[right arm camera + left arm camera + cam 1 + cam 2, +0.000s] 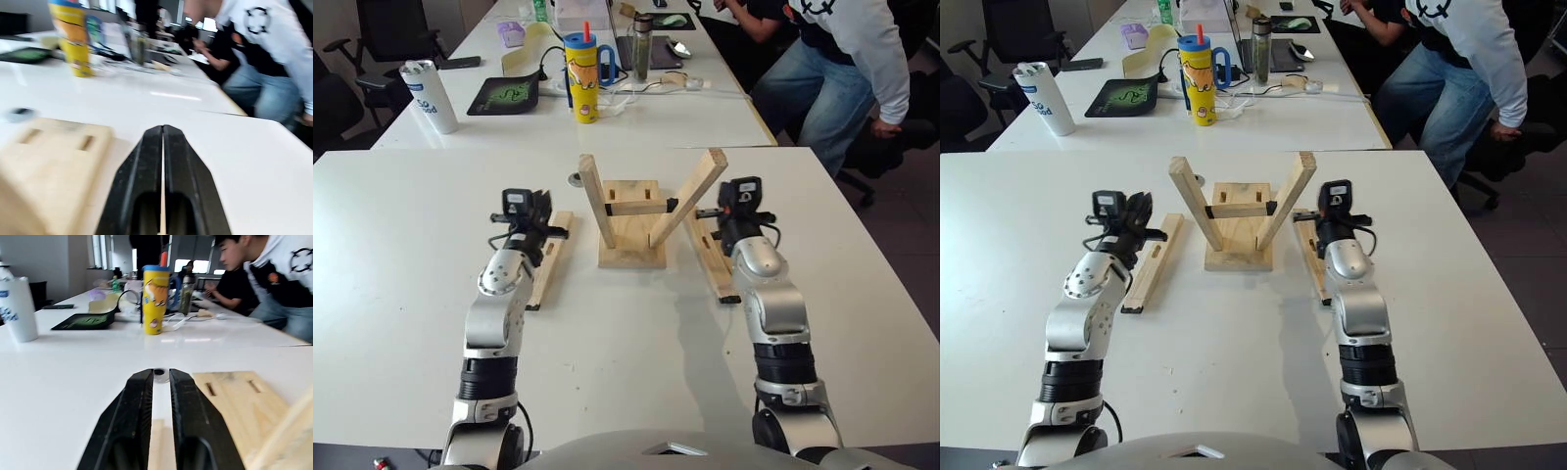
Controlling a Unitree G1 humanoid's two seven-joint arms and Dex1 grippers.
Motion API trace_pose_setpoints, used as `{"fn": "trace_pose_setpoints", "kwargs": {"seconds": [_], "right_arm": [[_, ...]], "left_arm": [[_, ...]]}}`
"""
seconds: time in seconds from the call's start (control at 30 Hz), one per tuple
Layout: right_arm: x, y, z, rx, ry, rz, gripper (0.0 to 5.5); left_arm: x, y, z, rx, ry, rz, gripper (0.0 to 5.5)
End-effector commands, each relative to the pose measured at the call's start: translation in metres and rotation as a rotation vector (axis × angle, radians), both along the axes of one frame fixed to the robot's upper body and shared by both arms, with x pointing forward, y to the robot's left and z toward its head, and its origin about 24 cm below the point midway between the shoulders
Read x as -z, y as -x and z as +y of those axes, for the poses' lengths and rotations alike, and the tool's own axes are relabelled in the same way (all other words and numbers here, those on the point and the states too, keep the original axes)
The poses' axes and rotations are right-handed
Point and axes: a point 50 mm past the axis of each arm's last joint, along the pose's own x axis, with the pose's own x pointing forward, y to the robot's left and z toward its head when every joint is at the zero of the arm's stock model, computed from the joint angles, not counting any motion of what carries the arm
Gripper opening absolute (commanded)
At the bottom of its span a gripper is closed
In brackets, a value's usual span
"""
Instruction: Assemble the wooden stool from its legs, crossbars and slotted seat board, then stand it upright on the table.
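Two legs [597, 201] stand splayed in the seat board [631, 257] at twelve o'clock, joined by a crossbar [636, 207]. We see the left gripper [161, 374] slightly parted over a loose leg [546, 269] at ten o'clock. The right gripper [163, 132] is clenched above another leg [715, 264] at two o'clock.

Lost part of the loose leg [546, 266] beneath the left gripper [161, 377]. Saw the seat board [51, 161] only as a blur, cut off at the right wrist view's edge.

2 head eyes: high, down over table [391, 294]; 2 wrist cams: low, forward; shared: seat board [631, 257].
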Motion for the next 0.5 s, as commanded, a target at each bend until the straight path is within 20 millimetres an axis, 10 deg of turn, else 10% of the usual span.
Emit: {"fn": "trace_pose_setpoints", "kwargs": {"seconds": [0.03,0.5], "right_arm": [[-0.021,0.012,0.053,-0.345,0.033,-0.042,0.00],[0.032,-0.006,-0.011,-0.111,0.152,0.234,0.00]], "left_arm": [[-0.025,0.026,-0.074,0.386,0.094,0.003,0.65],[0.044,0.012,-0.011,0.119,-0.005,0.238,0.65]]}}
